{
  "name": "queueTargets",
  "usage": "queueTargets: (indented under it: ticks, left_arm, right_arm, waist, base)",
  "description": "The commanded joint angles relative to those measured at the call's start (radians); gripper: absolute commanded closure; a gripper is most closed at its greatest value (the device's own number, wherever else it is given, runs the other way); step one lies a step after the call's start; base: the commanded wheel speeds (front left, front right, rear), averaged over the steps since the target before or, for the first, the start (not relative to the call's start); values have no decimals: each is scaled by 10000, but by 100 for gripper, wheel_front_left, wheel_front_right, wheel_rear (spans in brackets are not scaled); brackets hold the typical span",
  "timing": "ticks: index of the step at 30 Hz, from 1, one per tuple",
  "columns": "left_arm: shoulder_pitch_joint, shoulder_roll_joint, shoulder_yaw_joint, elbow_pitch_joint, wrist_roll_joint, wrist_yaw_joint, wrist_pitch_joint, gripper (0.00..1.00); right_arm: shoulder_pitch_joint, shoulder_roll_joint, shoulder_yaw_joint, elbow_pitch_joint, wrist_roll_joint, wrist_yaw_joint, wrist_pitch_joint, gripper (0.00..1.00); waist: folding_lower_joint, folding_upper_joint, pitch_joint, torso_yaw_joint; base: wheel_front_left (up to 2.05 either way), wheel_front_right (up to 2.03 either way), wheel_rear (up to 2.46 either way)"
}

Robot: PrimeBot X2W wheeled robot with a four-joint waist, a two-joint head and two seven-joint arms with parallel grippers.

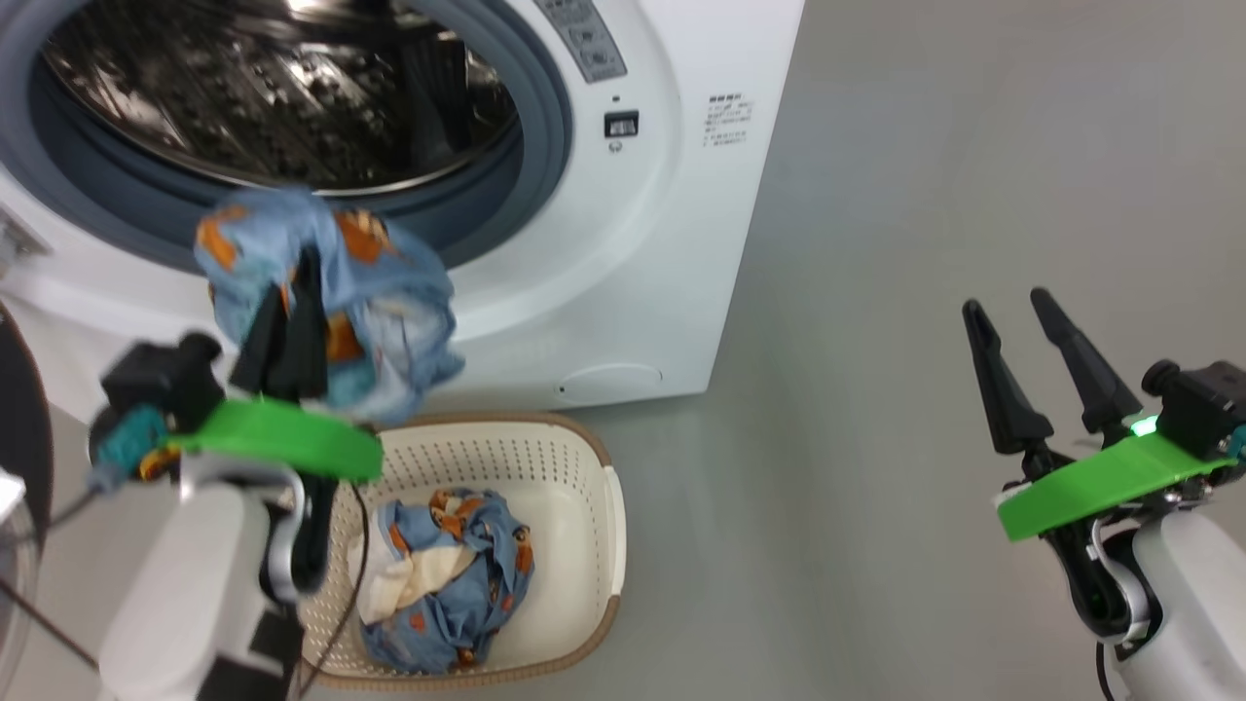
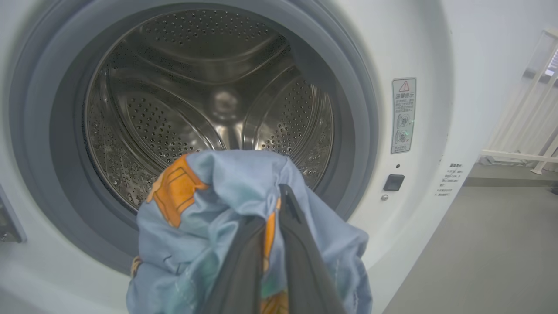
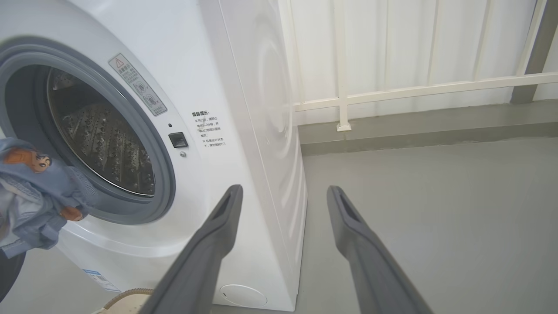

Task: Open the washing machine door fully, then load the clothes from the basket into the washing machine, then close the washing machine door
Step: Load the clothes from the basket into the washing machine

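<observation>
The washing machine stands with its steel drum exposed; a dark curved edge at the far left looks like the swung-open washing machine door. My left gripper is shut on a light blue garment with orange prints, held just below and in front of the drum's grey ring. The left wrist view has this garment bunched around the gripper, facing the drum. Below, the basket holds more clothes. My right gripper hangs open and empty over the floor.
Bare grey floor stretches to the right of the machine. In the right wrist view the open gripper points past the machine's side toward a white railing against the wall. The basket rim peeks in at the bottom.
</observation>
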Motion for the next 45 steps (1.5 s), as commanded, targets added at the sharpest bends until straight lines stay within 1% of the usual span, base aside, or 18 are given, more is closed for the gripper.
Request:
queueTargets:
  ticks: [1,7,11,12,15,21,28,32,35,36,37,38,40,42,45]
  left_arm:
    - [-714,267,373,36,84,-69,-64,100]
    - [-2581,190,545,1493,222,-285,-64,100]
    - [-3827,270,588,2517,522,-330,-64,100]
    - [-4423,355,661,2904,667,-333,-64,100]
    - [-5201,447,767,3330,888,-326,-64,100]
    - [-6464,690,1156,4022,1103,-375,-64,100]
    - [-7725,1046,1275,4719,1538,-341,-64,100]
    - [-8380,1267,1341,4791,1819,-269,-65,100]
    - [-8703,1467,1443,4519,2091,-145,-65,100]
    - [-8772,1551,1500,4468,2173,-97,-65,79]
    - [-8815,1595,1561,4454,2232,-44,-65,22]
    - [-8823,1625,1596,4502,2302,26,-65,0]
    - [-8854,1684,1619,4606,2479,192,-65,0]
    - [-8863,1688,1616,4714,2546,253,-65,0]
    - [-8936,1623,1558,5362,2658,390,-52,0]
  right_arm:
    - [-257,-202,140,-316,-67,46,-80,0]
    - [-623,-320,190,-534,-111,46,-80,0]
    - [-964,-393,228,-738,-160,46,-80,0]
    - [-1107,-425,198,-835,-192,46,-80,0]
    - [-1233,-420,29,-1005,-232,46,-80,0]
    - [-1390,-342,-130,-1303,-335,46,-80,0]
    - [-1455,-258,-268,-1524,-465,46,-80,0]
    - [-1415,-164,-330,-1601,-502,46,-80,0]
    - [-1441,-58,-302,-1656,-530,46,-80,0]
    - [-1454,-20,-290,-1659,-536,46,-80,0]
    - [-1458,8,-289,-1657,-544,46,-80,0]
    - [-1452,36,-289,-1650,-549,46,-80,0]
    - [-1435,89,-270,-1629,-560,46,-80,0]
    - [-1425,111,-264,-1614,-565,46,-80,0]
    - [-1400,167,-247,-1552,-570,46,-80,0]
  waist:
    - [-1,0,448,-46]
    - [-1,0,1420,-207]
    - [-1,0,2159,-424]
    - [-1,0,2534,-563]
    - [-1,0,3080,-748]
    - [-1,0,4050,-1096]
    - [-1,0,4843,-1505]
    - [-1,0,5142,-1740]
    - [-1,0,5284,-1943]
    - [-1,0,5317,-2008]
    - [-1,0,5336,-2050]
    - [-1,0,5337,-2086]
    - [-1,0,5320,-2152]
    - [-1,0,5301,-2171]
    - [-1,0,5200,-2158]
  base:
    - [0,0,0]
    - [0,0,0]
    - [0,0,0]
    - [0,0,0]
    - [0,0,0]
    - [0,0,0]
    - [0,0,0]
    - [0,0,0]
    - [0,0,0]
    - [0,0,0]
    - [0,0,0]
    - [0,0,0]
    - [0,0,0]
    - [0,0,0]
    - [0,0,0]
